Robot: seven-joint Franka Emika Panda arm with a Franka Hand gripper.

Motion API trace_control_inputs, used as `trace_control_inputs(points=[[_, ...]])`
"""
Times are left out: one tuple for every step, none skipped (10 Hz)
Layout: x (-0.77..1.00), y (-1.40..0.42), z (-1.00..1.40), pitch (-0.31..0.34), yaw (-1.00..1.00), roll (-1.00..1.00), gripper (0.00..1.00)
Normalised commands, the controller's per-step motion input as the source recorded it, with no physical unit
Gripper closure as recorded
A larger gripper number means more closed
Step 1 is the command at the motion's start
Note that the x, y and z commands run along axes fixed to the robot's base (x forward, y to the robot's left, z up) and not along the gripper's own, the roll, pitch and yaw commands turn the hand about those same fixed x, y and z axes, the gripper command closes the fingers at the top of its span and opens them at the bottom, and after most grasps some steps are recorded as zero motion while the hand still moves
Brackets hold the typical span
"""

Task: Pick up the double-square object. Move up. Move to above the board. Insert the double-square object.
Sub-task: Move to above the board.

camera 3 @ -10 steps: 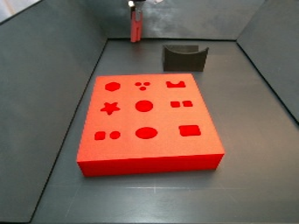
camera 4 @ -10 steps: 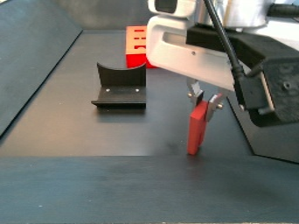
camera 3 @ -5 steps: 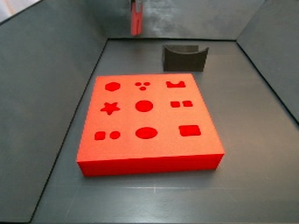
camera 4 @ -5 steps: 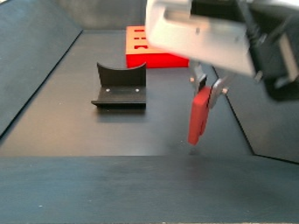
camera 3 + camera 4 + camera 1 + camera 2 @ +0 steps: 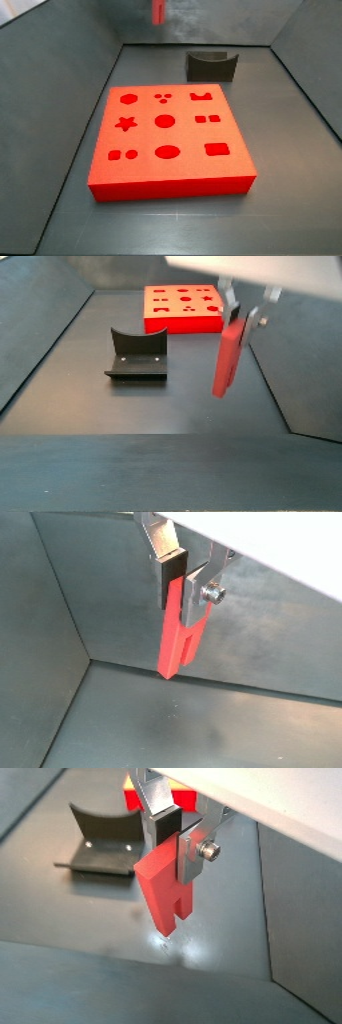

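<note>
My gripper (image 5: 182,584) is shut on the upper end of the double-square object (image 5: 177,647), a slim red peg that hangs upright from the fingers, well above the dark floor. It shows in both wrist views (image 5: 170,893) and in both side views (image 5: 230,354), at the far end of the bin (image 5: 159,11). The gripper (image 5: 249,311) is out of frame in one side view. The board (image 5: 166,138) is a thick red slab with darker shaped cutouts, lying flat in the middle of the bin, apart from the peg. Its far part also shows in a side view (image 5: 186,307).
The fixture (image 5: 211,66), a dark notched bracket, stands on the floor between the board and the gripper's end of the bin; it also shows in a side view (image 5: 136,353) and in a wrist view (image 5: 100,846). Sloped grey walls close the bin on all sides.
The gripper has risen with the peg held in it; the peg's lower end has left the floor. The board and the fixture have not moved.
</note>
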Motion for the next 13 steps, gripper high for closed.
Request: trace_control_inputs(points=[[0.07, -0.08, 1.00, 0.068, 0.05, 0.07, 1.00], [0.06, -0.08, 1.00, 0.092, 0.04, 0.07, 1.00], [0.06, -0.07, 1.00, 0.106, 0.03, 0.06, 1.00], [0.05, -0.06, 1.00, 0.110, 0.03, 0.06, 1.00], [0.05, -0.06, 1.00, 0.107, 0.02, 0.05, 1.00], [0.04, -0.05, 1.00, 0.106, 0.03, 0.05, 1.00], [0.04, -0.04, 0.91, 0.105, 0.03, 0.06, 1.00], [0.02, -0.03, 0.70, 0.111, 0.03, 0.06, 1.00], [0.02, -0.02, 0.54, 0.109, 0.03, 0.07, 1.00], [0.01, -0.02, 0.38, 0.107, 0.03, 0.07, 1.00], [0.01, -0.02, 0.23, 0.105, 0.03, 0.06, 1.00], [0.05, -1.00, 0.08, 0.200, 1.00, -0.05, 1.00], [0.05, -1.00, 0.08, 0.199, 1.00, -0.05, 1.00]])
